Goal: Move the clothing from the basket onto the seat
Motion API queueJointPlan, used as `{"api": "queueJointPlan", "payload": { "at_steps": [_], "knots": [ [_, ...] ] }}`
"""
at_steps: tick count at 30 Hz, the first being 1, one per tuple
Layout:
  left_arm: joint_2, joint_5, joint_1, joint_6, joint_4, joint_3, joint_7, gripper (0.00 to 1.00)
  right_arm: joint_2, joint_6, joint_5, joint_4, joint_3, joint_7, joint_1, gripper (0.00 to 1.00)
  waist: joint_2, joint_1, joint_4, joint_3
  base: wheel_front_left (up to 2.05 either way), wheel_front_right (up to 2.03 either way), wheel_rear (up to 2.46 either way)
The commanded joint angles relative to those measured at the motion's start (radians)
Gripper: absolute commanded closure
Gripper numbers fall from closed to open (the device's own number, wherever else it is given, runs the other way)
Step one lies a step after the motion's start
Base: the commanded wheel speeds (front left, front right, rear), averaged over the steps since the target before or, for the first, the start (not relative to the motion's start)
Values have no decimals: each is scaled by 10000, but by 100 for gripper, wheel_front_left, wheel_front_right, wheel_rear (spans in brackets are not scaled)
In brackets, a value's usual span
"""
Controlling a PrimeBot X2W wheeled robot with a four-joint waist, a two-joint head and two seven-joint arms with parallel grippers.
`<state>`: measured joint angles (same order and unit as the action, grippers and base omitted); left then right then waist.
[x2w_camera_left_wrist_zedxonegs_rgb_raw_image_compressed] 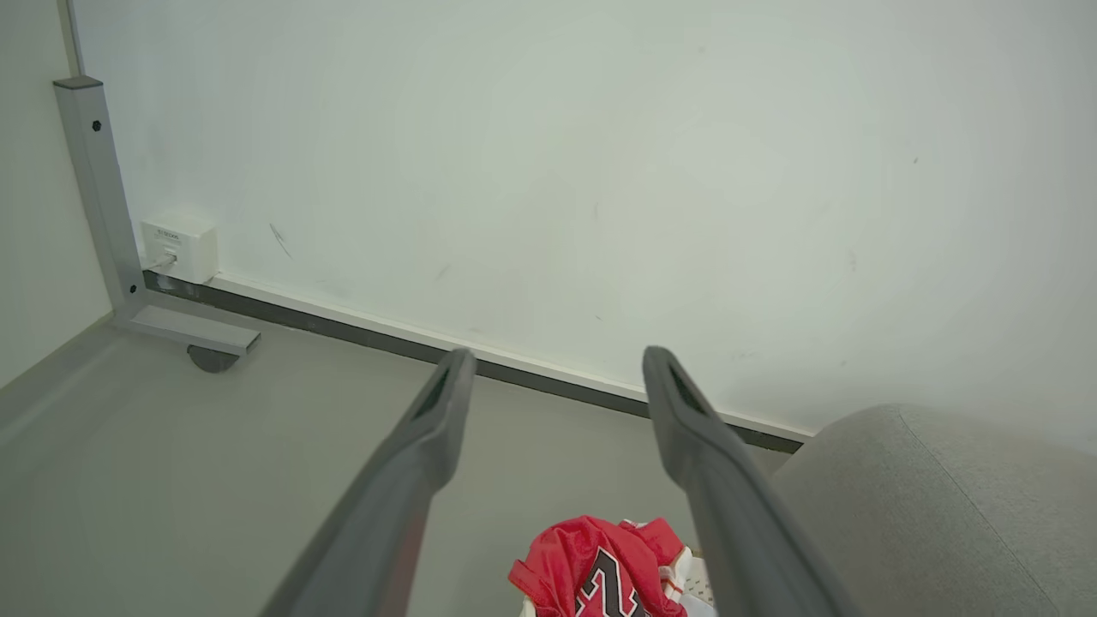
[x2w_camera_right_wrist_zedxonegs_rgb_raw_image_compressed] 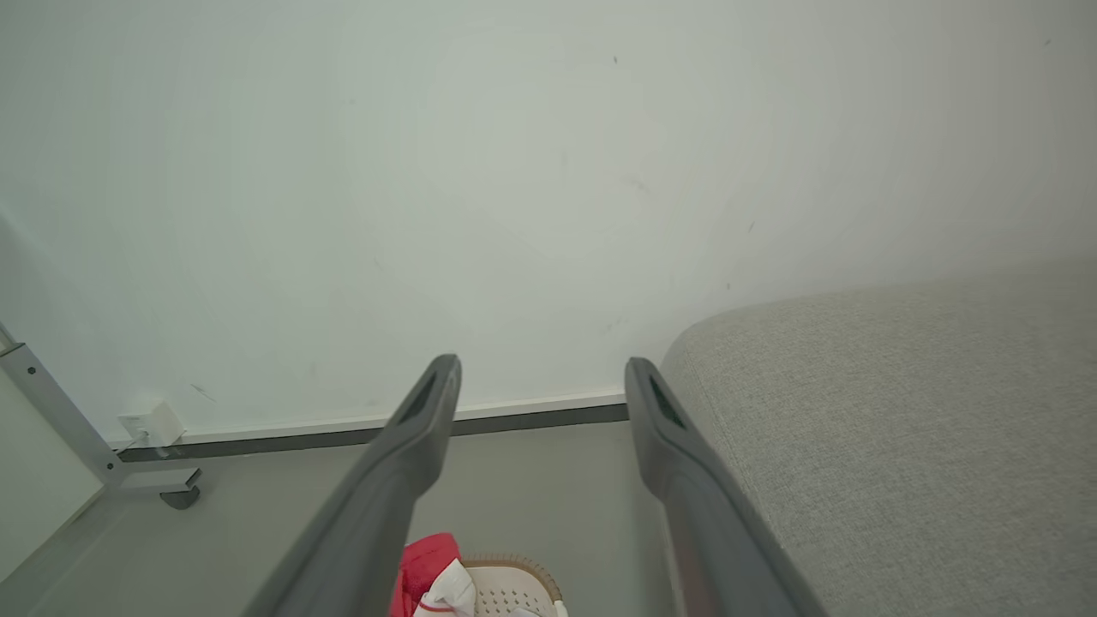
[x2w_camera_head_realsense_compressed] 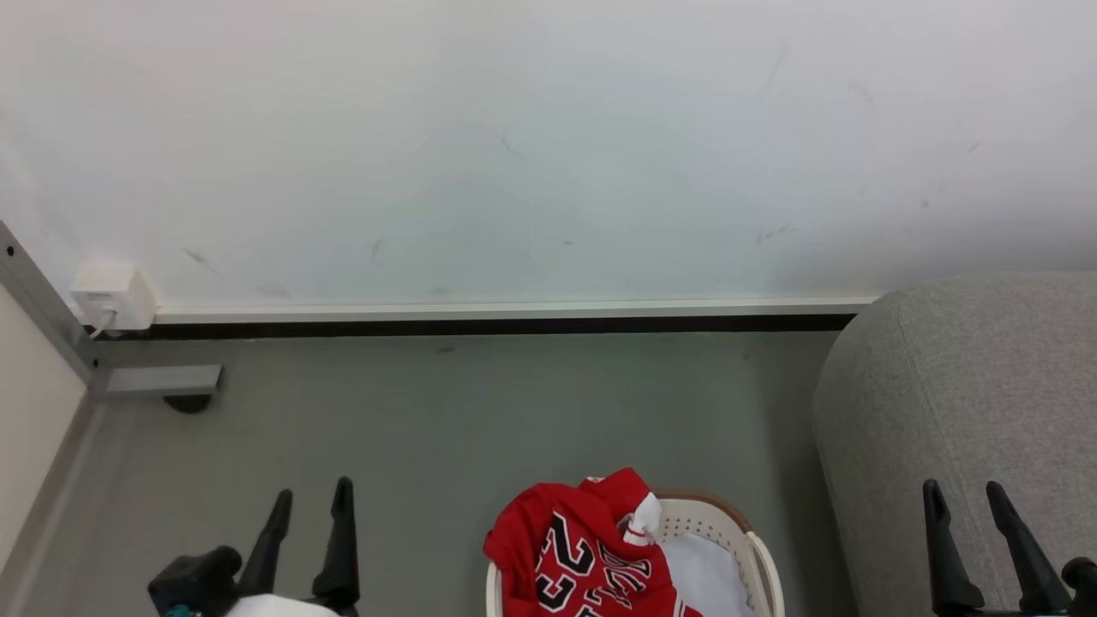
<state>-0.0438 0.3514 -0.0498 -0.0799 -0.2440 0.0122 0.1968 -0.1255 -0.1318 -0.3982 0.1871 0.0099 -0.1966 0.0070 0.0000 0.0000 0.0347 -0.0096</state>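
The red clothing (x2w_camera_head_realsense_compressed: 583,548) with black-and-white numerals lies heaped over the left rim of the cream basket (x2w_camera_head_realsense_compressed: 754,548) at the bottom centre of the head view. The same clothing (x2w_camera_left_wrist_zedxonegs_rgb_raw_image_compressed: 600,570) and the basket (x2w_camera_right_wrist_zedxonegs_rgb_raw_image_compressed: 514,583) peek in low in both wrist views. The grey seat (x2w_camera_head_realsense_compressed: 960,386) bulks at the right, just beside the basket. My left gripper (x2w_camera_head_realsense_compressed: 310,497) stands open over the floor, well left of the basket. Over the seat's arm my right gripper (x2w_camera_head_realsense_compressed: 967,495) is open too. Both hold nothing.
A white wall (x2w_camera_head_realsense_compressed: 548,146) with a dark skirting strip runs across the back. At the far left stand a grey metal frame leg with a foot (x2w_camera_head_realsense_compressed: 163,381) and a small white wall box (x2w_camera_head_realsense_compressed: 111,296). Grey floor (x2w_camera_head_realsense_compressed: 480,411) lies between the wall and the basket.
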Motion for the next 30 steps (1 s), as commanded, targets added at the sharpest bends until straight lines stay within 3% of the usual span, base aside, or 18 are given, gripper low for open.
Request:
{"api": "queueJointPlan", "payload": {
  "at_steps": [1, 30],
  "knots": [
    [-91, -269, 64, -33, 36, 5, 99, 0, -61, 15, 242, -47, -52, -103, 96, 0, 0, 0, 2, -8, 0, 0, 0],
    [-102, -2056, 166, -439, -293, 370, 643, 0, 58, 20, 1703, 119, -594, -648, 373, 0, 0, 0, 76, -31, 0, 0, 0]
  ]
}}
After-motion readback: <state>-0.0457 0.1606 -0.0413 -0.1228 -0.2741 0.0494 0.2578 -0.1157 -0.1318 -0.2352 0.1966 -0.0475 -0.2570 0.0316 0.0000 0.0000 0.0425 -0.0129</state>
